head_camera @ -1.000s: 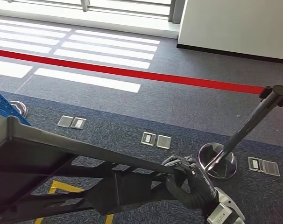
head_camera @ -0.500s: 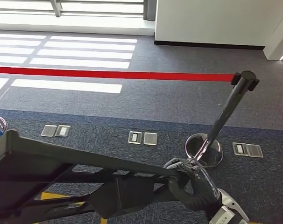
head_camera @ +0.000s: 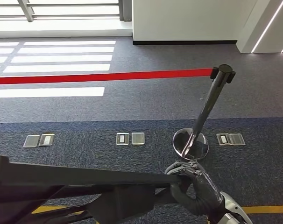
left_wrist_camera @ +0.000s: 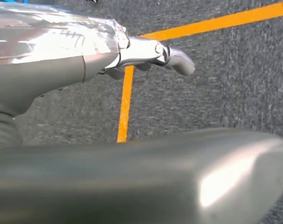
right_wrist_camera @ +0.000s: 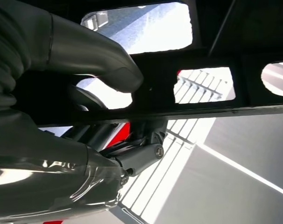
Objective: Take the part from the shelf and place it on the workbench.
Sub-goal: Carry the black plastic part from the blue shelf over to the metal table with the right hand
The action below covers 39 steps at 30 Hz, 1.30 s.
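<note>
Nearest, the right hand [head_camera: 194, 189] has its fingers [right_wrist_camera: 97, 56] clenched around one end of the long black part [head_camera: 80, 186], which stretches leftward, carried above the carpeted floor [head_camera: 97, 140]. The left hand [left_wrist_camera: 140, 51] grasps nothing. Beyond stands a stanchion [head_camera: 207, 107] with a red belt [head_camera: 97, 77].
</note>
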Each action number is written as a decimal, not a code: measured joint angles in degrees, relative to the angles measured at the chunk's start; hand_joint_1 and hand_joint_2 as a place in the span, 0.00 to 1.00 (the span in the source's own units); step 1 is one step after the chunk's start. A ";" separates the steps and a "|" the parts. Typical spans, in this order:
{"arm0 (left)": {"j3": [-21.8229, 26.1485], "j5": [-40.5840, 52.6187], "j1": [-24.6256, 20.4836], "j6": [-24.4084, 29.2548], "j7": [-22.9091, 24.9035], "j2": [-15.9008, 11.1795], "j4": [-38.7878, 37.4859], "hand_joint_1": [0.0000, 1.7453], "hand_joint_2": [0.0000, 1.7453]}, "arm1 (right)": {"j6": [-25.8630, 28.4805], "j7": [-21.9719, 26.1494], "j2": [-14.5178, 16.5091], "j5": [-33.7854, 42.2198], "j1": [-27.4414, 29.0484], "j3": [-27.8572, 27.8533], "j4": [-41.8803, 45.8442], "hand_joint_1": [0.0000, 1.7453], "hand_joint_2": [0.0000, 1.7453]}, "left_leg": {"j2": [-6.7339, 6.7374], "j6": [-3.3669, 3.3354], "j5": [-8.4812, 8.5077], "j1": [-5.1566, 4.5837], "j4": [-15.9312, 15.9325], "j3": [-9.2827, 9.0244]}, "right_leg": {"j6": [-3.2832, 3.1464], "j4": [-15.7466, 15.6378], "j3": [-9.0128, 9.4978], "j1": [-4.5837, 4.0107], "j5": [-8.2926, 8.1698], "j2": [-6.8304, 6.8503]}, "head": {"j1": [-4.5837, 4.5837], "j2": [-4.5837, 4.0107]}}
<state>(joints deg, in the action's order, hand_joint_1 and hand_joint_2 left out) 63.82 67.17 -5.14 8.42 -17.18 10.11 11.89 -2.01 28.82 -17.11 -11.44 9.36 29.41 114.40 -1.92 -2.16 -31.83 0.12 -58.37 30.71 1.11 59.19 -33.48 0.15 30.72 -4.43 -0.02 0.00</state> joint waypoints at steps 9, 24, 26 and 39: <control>0.00 0.00 -0.06 0.02 0.02 0.20 -0.02 0.00 1.00 | 0.03 0.03 -0.29 -0.08 -0.18 0.01 0.31 1.00 1.00 | 5.07 0.11 -0.34 0.40 0.32 -0.64 | 2.16 5.33 -1.79 0.92 1.41 5.71 | -0.04 0.00; 0.04 -0.08 0.06 -0.04 0.02 0.38 -0.02 0.00 1.00 | 0.13 -0.17 -0.42 -0.12 -0.37 -0.02 0.68 1.00 1.00 | 1.13 0.46 -2.73 0.00 -8.64 3.68 | -1.28 -0.57 1.14 0.10 -0.10 1.90 | 0.02 0.00; 0.04 -0.07 0.06 -0.03 0.03 0.37 -0.02 0.00 1.00 | 0.13 -0.25 -0.42 -0.11 -0.45 -0.04 0.69 1.00 1.00 | -0.61 0.07 -0.02 -0.15 -2.70 1.25 | -1.07 -0.45 1.06 0.07 -0.08 0.84 | 0.03 0.00; 0.09 -0.52 -0.10 -0.15 0.02 0.53 -0.02 0.00 1.00 | 0.13 -0.61 -0.72 -0.33 -0.73 -0.25 0.68 1.00 1.00 | 4.77 -0.08 0.08 0.42 0.07 -0.04 | 1.98 7.38 -2.78 0.84 2.41 5.19 | -0.02 0.00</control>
<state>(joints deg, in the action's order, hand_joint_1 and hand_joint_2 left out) 63.91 66.64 -5.24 8.26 -17.16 10.64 11.87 -1.88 28.21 -17.83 -11.77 8.62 29.16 115.08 2.85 -2.25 -31.74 0.54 -58.29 30.68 3.08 66.57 -36.26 0.99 33.13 0.77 -0.04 0.00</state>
